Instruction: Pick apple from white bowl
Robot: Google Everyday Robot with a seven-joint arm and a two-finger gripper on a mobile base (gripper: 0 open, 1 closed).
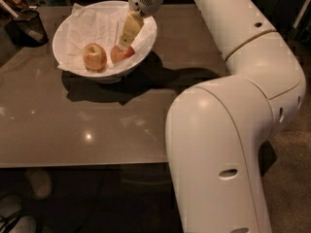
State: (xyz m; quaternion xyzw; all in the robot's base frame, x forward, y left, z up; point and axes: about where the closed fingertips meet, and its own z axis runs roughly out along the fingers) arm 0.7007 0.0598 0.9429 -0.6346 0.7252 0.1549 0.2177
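The white bowl (pixel 73 25), lined with crumpled white paper, stands at the far left of the brown table. The red apple (pixel 121 55) lies at the bowl's right side, partly hidden behind my gripper. My gripper (pixel 126 37) reaches down into the bowl from above, and its tip is right at the top of the red apple. A paler yellow-orange apple (pixel 95 56) lies just left of the red one.
A small dark cup of utensils (pixel 28 25) stands at the far left edge of the table (pixel 97 125). My large white arm (pixel 228 130) fills the right side of the view and hangs over the table's right edge.
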